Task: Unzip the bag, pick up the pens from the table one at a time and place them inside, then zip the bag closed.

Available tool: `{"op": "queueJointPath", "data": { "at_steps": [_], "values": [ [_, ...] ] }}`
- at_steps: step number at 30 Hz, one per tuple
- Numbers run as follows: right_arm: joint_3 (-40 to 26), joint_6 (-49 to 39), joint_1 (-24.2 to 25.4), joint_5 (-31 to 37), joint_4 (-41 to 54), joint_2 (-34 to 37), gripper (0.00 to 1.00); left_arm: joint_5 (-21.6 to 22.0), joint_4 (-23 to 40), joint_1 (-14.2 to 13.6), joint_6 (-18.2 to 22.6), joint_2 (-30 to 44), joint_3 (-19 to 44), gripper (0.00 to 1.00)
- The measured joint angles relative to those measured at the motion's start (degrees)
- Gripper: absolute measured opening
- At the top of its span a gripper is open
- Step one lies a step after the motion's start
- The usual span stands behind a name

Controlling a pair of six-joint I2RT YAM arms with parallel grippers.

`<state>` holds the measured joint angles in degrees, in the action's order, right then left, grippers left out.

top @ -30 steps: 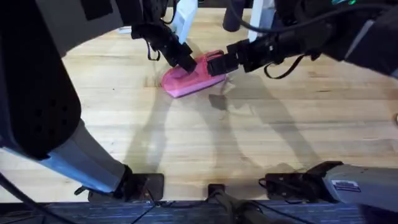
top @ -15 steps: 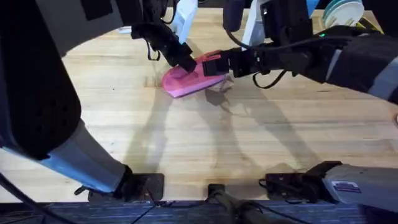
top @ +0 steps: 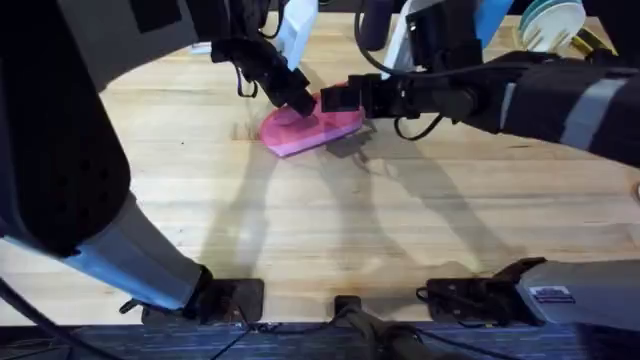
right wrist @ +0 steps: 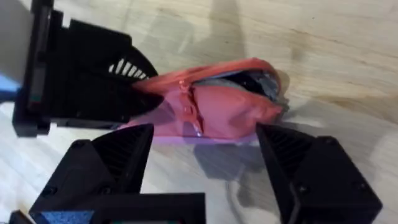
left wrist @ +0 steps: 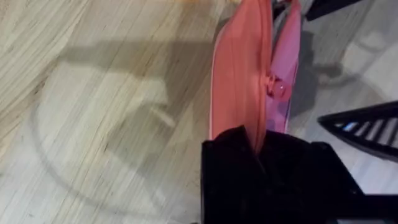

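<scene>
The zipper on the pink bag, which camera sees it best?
The left wrist view: the zipper runs along the pink bag, its slider plain. The right wrist view shows it partly open. Overhead, the grippers hide it.

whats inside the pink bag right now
Through the bag's part-open zipper the right wrist view shows only dark grey lining near one end. The rest of the inside is covered by pink fabric, so whether pens are in there cannot be told.
</scene>
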<state>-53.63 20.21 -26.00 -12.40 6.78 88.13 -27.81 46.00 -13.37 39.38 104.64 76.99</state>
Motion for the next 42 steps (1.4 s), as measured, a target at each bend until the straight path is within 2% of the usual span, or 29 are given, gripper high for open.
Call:
{"op": "queueJointPath", "data": {
  "at_steps": [4,12,28,34,40,42],
  "values": [
    [0.02,2.49,-0.55,1.29,-1.92,1.56,0.964,0.0,0.0,0.0,0.0,0.0,0.02,0.043],
    [0.04,6.25,-2.88,6.08,-2.62,2.15,0.76,0.0,0.0,0.0,0.0,0.0,0.02,0.043],
    [0.07,8.35,-4.76,10.17,-6.79,5.75,0.631,0.22,-0.2,0.0,0.0,0.0,0.02,0.043],
    [0.07,8.55,-4.72,12.54,-6.86,6.65,0.24,0.44,-0.2,0.07,0.0,0.0,0.0,0.043],
    [0.07,8.77,-4.74,12.66,-6.95,6.76,0.215,0.46,-0.2,0.07,0.02,0.0,0.0,0.043],
    [0.07,8.8,-4.74,12.66,-6.95,6.76,0.18,0.46,-0.2,0.07,0.02,0.0,0.01,0.043]
  ]
}}
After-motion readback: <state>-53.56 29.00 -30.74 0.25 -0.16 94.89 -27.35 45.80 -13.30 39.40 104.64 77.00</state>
